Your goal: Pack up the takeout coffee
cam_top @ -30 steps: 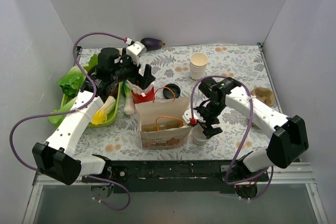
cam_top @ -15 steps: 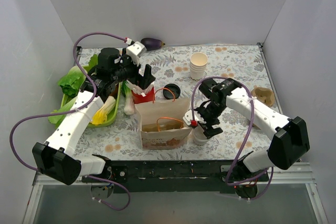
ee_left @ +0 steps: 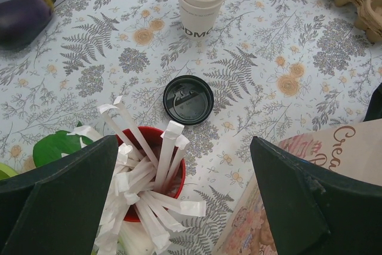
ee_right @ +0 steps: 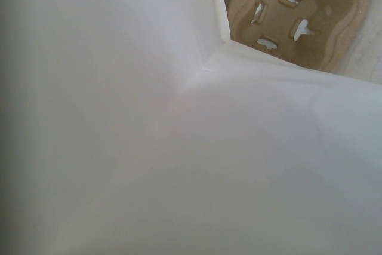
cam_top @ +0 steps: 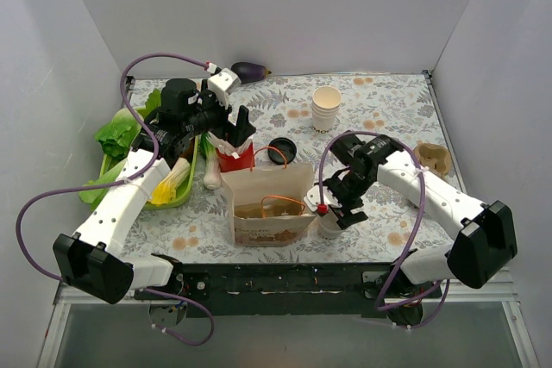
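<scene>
Top external: takeout coffee [cam_top: 329,228], cream cup, white lid; right fingers [cam_top: 345,213] on it, grip unclear; left fingers [ee_left: 59,207] spread, empty.

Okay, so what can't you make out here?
Top view: the small cream paper cup with its white plastic lid is mostly covered by the right tool; its grip can't be judged.
Right wrist view: a blurred white surface fills the frame; only the brown cardboard cup carrier shows.
Left wrist view: the brown paper bag is cut off by the edge.
</scene>
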Tool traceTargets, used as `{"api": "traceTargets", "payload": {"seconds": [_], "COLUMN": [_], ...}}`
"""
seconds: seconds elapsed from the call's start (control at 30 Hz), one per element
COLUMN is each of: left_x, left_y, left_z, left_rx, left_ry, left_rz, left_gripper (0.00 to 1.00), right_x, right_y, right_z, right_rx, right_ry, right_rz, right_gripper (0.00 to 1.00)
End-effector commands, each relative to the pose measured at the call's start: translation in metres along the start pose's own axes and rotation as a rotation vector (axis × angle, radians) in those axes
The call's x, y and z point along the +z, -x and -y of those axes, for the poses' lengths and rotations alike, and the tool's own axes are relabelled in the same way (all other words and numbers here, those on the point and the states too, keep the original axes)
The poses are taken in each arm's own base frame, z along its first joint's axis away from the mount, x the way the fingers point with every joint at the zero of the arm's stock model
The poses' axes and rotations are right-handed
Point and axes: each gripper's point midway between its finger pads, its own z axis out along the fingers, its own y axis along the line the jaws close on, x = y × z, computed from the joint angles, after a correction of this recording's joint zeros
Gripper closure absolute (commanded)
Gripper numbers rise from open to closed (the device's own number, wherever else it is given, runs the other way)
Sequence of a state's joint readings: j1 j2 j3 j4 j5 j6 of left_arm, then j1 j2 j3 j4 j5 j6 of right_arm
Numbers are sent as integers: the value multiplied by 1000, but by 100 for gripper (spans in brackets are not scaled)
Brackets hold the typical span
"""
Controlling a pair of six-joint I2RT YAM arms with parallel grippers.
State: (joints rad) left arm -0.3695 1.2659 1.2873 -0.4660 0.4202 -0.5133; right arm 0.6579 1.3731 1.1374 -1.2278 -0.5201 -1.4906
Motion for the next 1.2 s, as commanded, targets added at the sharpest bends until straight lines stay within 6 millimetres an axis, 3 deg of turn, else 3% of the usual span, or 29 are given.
{"api": "traceTargets", "payload": {"seconds": [0.0,0.37,0.7,1.0,1.17], "left_x": [-5,-3,-2,-3,-5], "left_y": [9,9,5,0,7], "left_z": [4,4,10,38,41], "left_rx": [14,13,9,-26,-35], "left_ry": [-15,-17,-58,-209,-225], "left_rz": [34,29,18,6,10], "left_gripper": [5,5,5,5,6], "right_x": [6,-10,-37,-61,-76], "right_y": [-26,-20,-2,32,45], "right_z": [-8,-6,-4,6,18], "right_rx": [-12,10,29,45,106], "right_ry": [1,-30,-88,-188,-245], "right_rz": [-115,-133,-118,-15,16], "right_gripper": [17,31,34,34,36]}}
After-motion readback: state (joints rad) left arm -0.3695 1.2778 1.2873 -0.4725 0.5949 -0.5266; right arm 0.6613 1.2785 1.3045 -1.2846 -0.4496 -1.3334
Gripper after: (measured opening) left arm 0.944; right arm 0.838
